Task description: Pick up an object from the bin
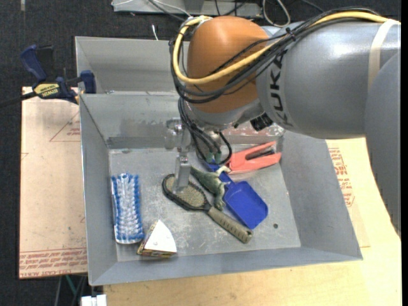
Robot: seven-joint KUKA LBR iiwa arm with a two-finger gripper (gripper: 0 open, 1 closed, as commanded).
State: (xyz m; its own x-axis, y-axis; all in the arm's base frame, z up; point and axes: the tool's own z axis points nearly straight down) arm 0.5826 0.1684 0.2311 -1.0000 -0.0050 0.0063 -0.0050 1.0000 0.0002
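Evidently the pincer (183,185) stood low in the middle of the grey bin (108,171), hanging straight down from the wrist under the orange cover (220,56). Its tip was at the upper edge of a dark oval brush head (186,198), touching it or just above it; I could not tell which. I also could not tell whether the pincer was open or closed, because from this side it looked like one narrow bar. Nothing was seen inside it, so in my judgement no object was picked yet.

The dark brush lay flat, and its handle (231,225) ran toward the bin's near right corner, passing along the near edge of a blue scoop (247,206). A dark green piece (207,182) lay just beside the pincer, between the brush head and the scoop. A pink tool (258,157) rested near the right wall, partly under the arm.

These things overlapped in a small heap, so I think the oval head was the easiest part to reach, being free on its left side. Lifting it could drag the scoop.

Well apart, along the left wall, lay a blue-and-white brush (126,209), and a pale wedge (159,241) sat near the front wall.
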